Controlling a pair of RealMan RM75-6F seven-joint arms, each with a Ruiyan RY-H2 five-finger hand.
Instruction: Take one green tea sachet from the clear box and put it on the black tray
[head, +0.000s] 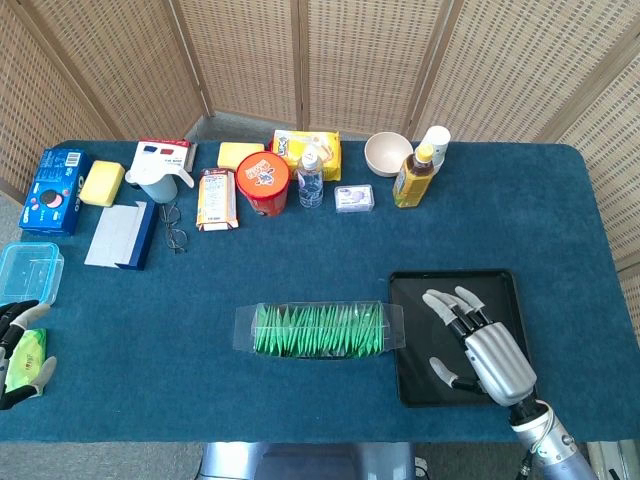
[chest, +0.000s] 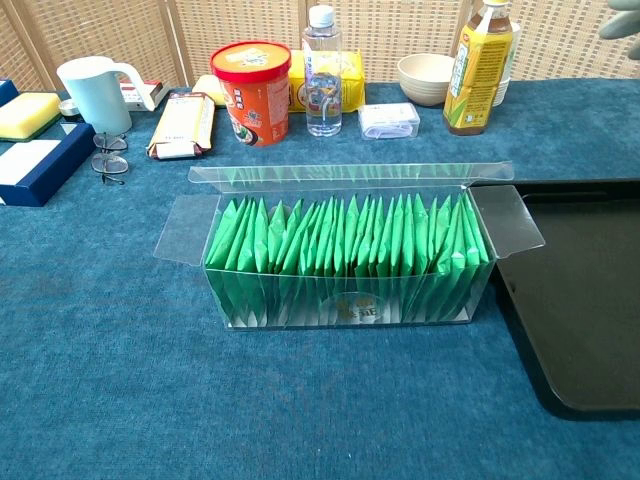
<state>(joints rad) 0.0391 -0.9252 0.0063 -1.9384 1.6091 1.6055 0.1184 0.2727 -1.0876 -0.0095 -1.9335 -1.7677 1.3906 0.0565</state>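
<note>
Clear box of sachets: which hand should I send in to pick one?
Right, probably. The right hand hovers open over the black tray, directly beside the clear box of green tea sachets. The left hand sits at the left table edge and already holds something green.

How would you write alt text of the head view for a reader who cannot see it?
A clear box full of green tea sachets sits open at the middle of a blue table, with a black tray just to its right. The right robot hand is over the tray with fingers spread; the left robot hand, at the table's left edge, holds something green. Snacks, bottles and boxes line the far side.
</note>
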